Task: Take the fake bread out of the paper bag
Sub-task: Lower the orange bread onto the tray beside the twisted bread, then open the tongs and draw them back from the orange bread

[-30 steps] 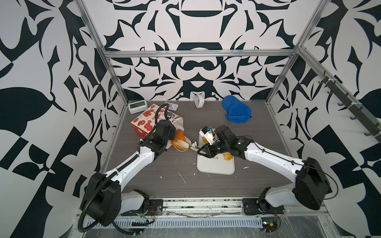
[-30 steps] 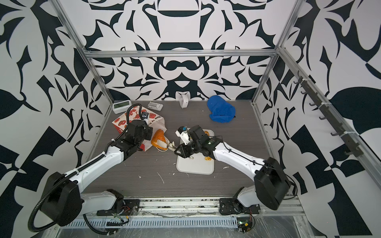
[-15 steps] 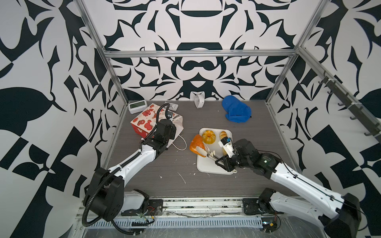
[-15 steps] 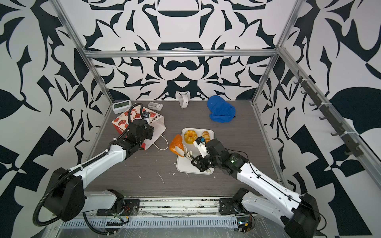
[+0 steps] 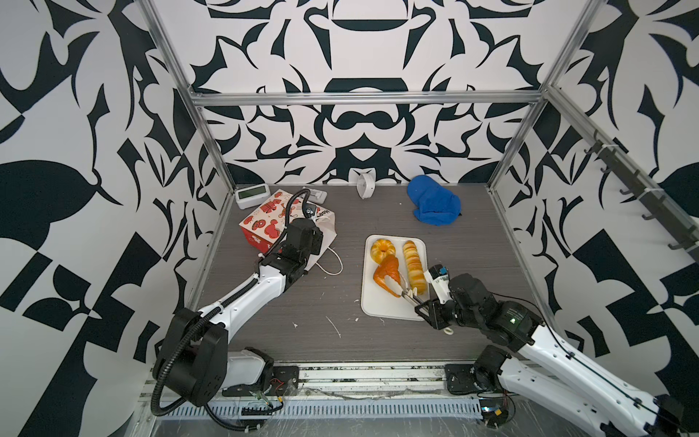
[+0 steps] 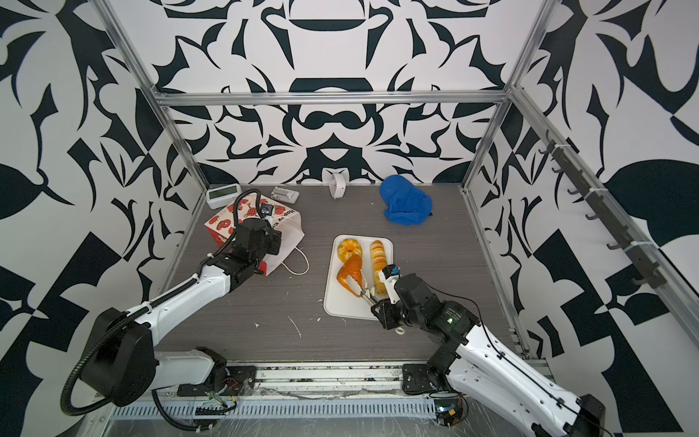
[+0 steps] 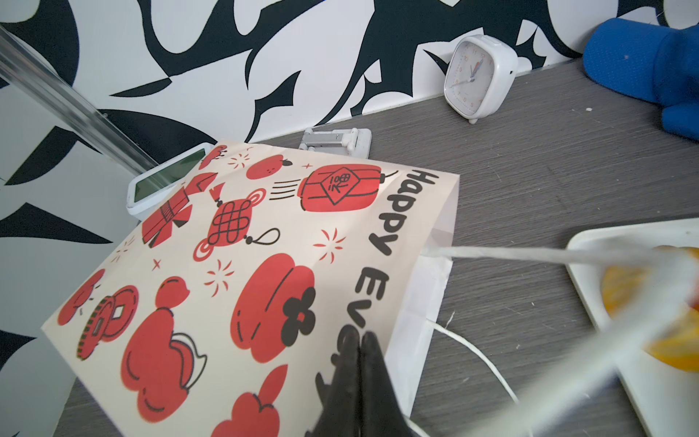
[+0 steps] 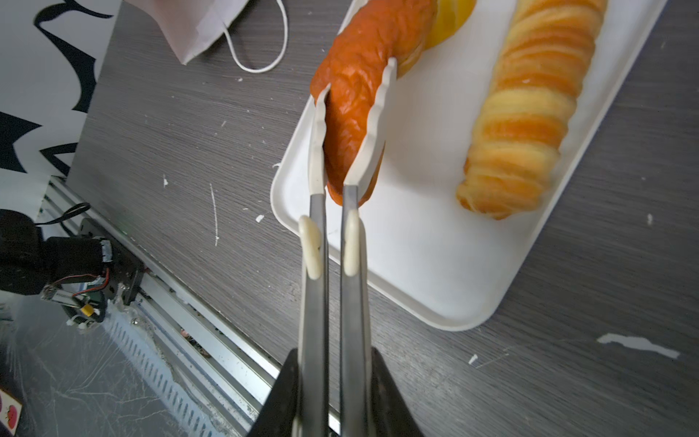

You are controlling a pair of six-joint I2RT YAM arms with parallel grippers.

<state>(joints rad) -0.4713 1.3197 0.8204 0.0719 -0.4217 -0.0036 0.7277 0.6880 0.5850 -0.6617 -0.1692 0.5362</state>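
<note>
Tongs (image 8: 317, 302) pinch puff (image 8: 363, 68) just inside tray (image 8: 435, 265) edge.

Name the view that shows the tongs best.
The right wrist view: the tongs fill it, tips clamped on the reddish pastry over the tray. Both top views show them small, from above. The left wrist view is too blurred there to tell.

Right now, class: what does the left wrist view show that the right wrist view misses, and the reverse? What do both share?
Left wrist only: the red prints on the paper bag, an alarm clock. Right wrist only: the right gripper holding tongs clamped on a reddish-brown pastry. Both: the white tray with bread (blurred from the left wrist) and a cord handle.
</note>
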